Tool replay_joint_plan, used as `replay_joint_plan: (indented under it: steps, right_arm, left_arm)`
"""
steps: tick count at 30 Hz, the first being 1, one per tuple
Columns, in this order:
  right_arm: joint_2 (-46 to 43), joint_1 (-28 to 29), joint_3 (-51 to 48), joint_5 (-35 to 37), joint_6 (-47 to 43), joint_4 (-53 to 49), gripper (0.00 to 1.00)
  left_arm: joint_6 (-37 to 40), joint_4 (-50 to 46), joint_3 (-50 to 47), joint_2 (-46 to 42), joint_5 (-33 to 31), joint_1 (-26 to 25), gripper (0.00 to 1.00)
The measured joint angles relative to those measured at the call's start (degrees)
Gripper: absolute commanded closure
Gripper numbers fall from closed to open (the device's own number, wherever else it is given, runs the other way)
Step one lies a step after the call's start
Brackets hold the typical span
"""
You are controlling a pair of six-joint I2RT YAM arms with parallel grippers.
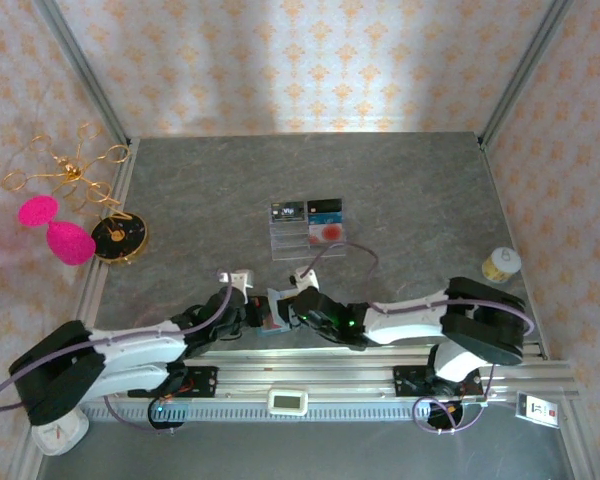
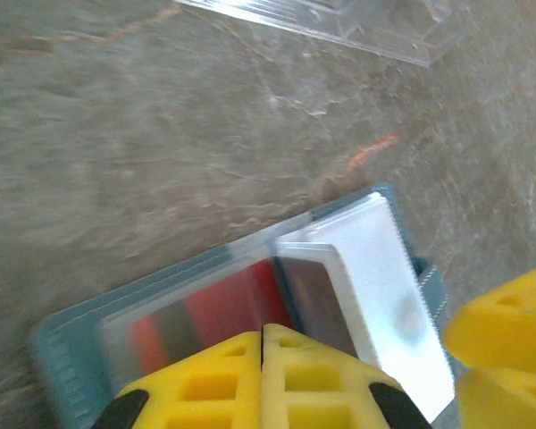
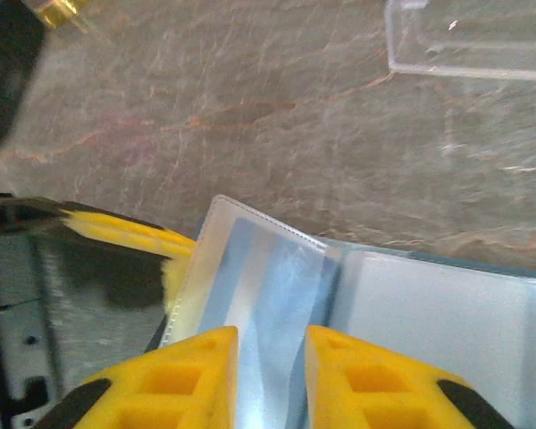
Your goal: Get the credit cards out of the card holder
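**Item:** card holder, teal, lying open at near edge of counter, btwn the two grippers. Lighter blue inside and clear pockets face up.
**Contents:** red card and a dark card in a clear pocket.
**L gripper**: fingers pressed together on holder's near edge, over the red card.
**R gripper**: fingers a little apart, clear pocket flap showing in the gap; can't tell if they touch it.
**Tray**: clear plastic, mid-counter, well apart from holder. Three credit cards in it: black, dark w/ blue, pale w/ red print.
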Motion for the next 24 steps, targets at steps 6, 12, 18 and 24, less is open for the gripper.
replay_joint_plan:
  steps: [6, 12, 18, 24]
  right_arm:
    - [-10.9, -0.1, -5.6, 3.4, 2.9, -2.9, 0.73]
    - [-15.9, -1.0, -9.2, 2.8, 4.1, -6.4, 0.75]
    - [-12.8, -4.9, -9.0, -3.0, 1.8, -6.2, 0.81]
    - [-4.5, -7.5, -5.6, -7.1, -1.9, -5.2, 0.81]
  left_arm:
    - [1.5, 5.0, 7.5, 9.7, 3.0, -2.1, 1.0]
    - [2.5, 7.0, 11.9, 17.1, 4.3, -2.6, 1.0]
    - [3.2, 3.4, 11.6, 8.5, 2.4, -2.4, 0.83]
    - [1.3, 1.9, 6.4, 0.1, 2.3, -0.7, 0.8]
